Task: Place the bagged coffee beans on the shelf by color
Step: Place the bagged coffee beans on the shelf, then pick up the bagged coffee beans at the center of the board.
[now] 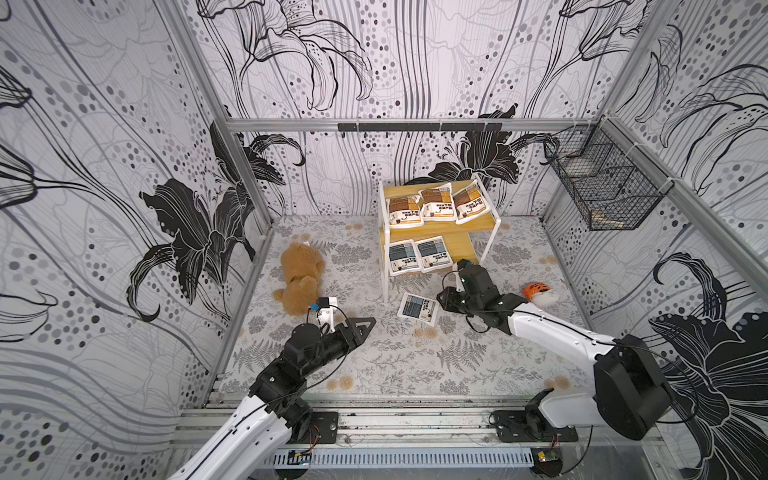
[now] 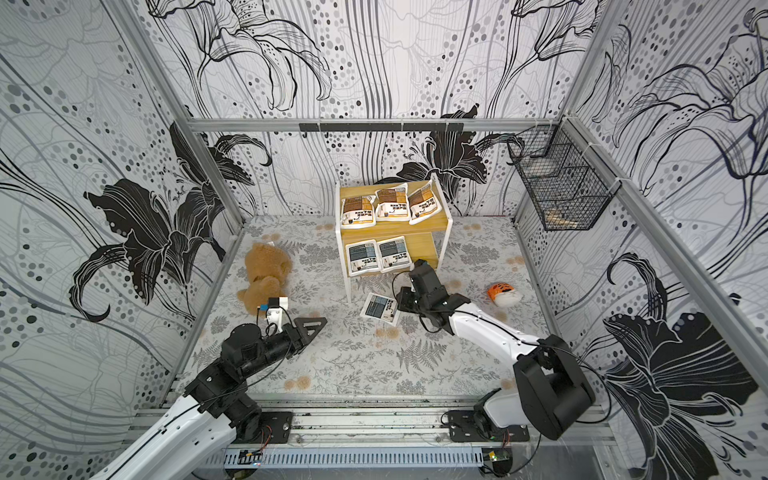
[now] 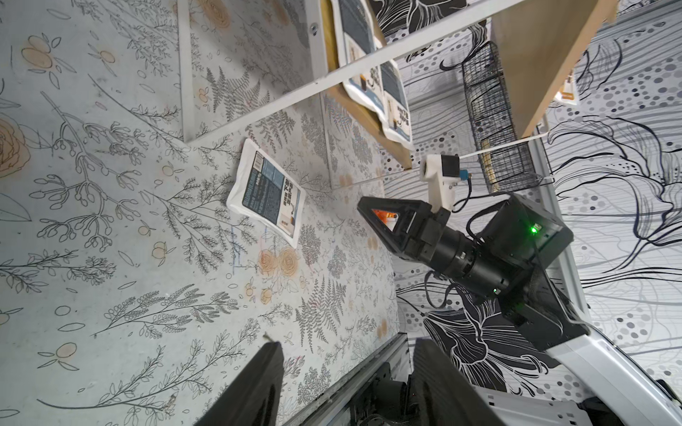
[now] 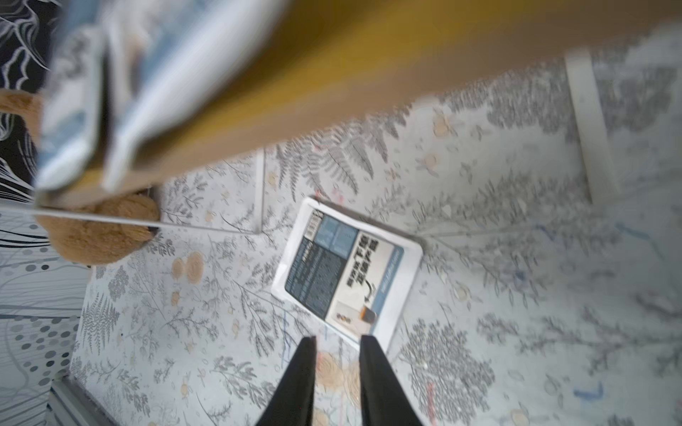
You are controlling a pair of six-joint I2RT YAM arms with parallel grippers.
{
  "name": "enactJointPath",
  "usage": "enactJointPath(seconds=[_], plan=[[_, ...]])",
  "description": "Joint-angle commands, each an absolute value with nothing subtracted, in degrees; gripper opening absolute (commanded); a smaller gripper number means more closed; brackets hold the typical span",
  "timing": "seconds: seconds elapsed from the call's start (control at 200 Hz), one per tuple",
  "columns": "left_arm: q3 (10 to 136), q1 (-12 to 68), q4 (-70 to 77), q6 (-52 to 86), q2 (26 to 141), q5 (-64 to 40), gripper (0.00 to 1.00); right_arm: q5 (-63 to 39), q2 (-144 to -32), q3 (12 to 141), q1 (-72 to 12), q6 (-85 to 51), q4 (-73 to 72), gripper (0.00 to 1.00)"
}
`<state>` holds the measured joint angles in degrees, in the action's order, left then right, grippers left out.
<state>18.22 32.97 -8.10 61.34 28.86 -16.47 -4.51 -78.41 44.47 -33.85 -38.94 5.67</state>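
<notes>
Right hand (image 4: 337, 337) (slightly spread, empty) hovers near the last blue pouch (image 4: 347, 273); next, pinch it for the lower shelf (image 1: 459, 247).

We are looking into a robot test cell in a lab. Aluminium frame bars (image 1: 374, 124) hold printed flower-pattern wall panels (image 1: 104, 187). The left arm (image 1: 249, 419) and right arm (image 1: 552, 332) are bolted to a slotted rail (image 1: 415, 419) above a cable duct (image 1: 415, 459). The shelf (image 1: 461, 247) and plush bear (image 1: 300, 276) sit as props on a printed mat (image 1: 395, 361).

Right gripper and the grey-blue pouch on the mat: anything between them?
Nothing: only bare mat separates right gripper from grey-blue pouch, shown in the left wrist view.
</notes>
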Motion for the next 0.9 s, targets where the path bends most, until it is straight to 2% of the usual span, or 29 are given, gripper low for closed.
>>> enactJointPath(seconds=[0.0, 0.23, 0.37, 0.621, 0.896], plan=[[15.1, 33.7, 1.4, 63.6, 31.8, -17.4, 0.61, -7.2, -77.7, 40.0, -34.1, -40.8, 0.8, 0.35], [13.7, 37.0, 10.5, 62.7, 43.8, -16.6, 0.61, -7.2, -84.3, 41.2, -34.1, -39.6, -3.0, 0.52], [12.9, 37.2, 12.5, 62.6, 46.3, -16.8, 0.61, -5.3, -88.8, 43.0, -34.0, -38.8, -4.5, 0.58], [10.1, 37.3, 11.0, 63.8, 43.3, -16.3, 0.61, -2.1, -95.3, 47.7, -34.0, -35.0, -4.7, 0.61], [9.5, 37.2, 9.8, 63.7, 42.8, -16.2, 0.61, -5.3, -100.8, 46.2, -34.1, -34.6, -9.8, 0.61]])
